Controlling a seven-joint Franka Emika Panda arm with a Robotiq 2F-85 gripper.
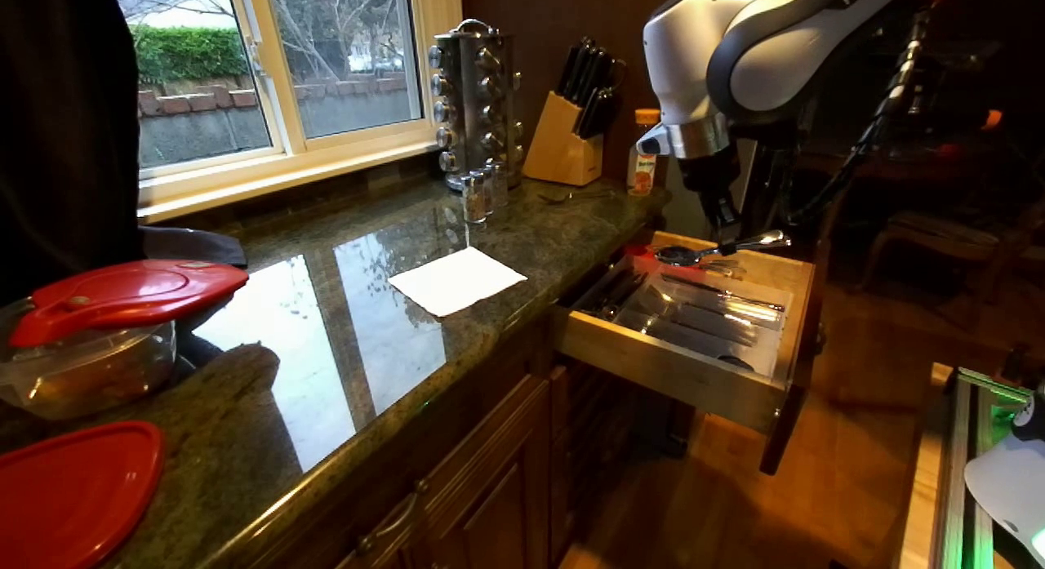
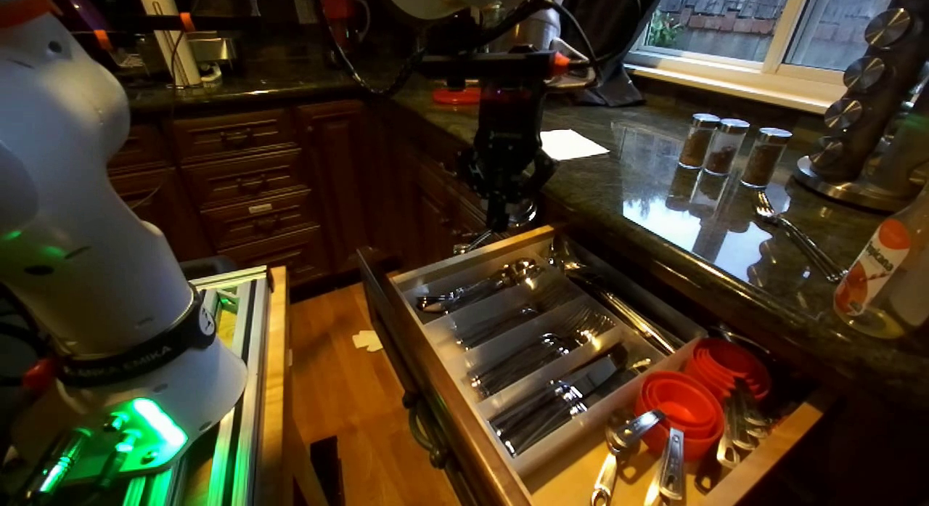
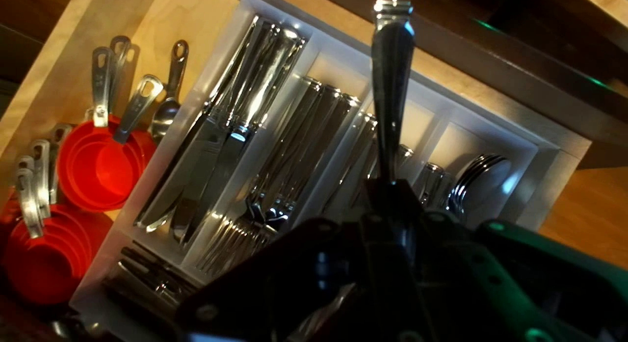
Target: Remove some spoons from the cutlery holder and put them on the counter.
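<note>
My gripper [image 1: 727, 236] is shut on a silvery spoon [image 1: 766, 240] above the open drawer. It also shows shut in the other views [image 2: 497, 219] [image 3: 392, 197]. In the wrist view the spoon's handle [image 3: 391, 62] sticks out past the fingertips; its bowl is hidden there by the fingers. The pale divided cutlery holder [image 3: 211, 82] sits in the drawer below; it also shows in an exterior view [image 2: 580, 425]. Several spoons [image 3: 483, 177] lie stacked in its end compartment, beside forks and knives. The dark glossy counter [image 1: 563, 238] runs alongside the drawer.
Red measuring cups [image 2: 678, 404] lie in the drawer. A fork [image 2: 787, 230] lies on the counter near the spice jars [image 2: 726, 147] and a juice bottle [image 2: 882, 274]. A white sheet [image 1: 457, 281], knife block [image 1: 563, 140], metal rack [image 1: 478, 104] and red-lidded bowl [image 1: 122, 300] stand along the counter.
</note>
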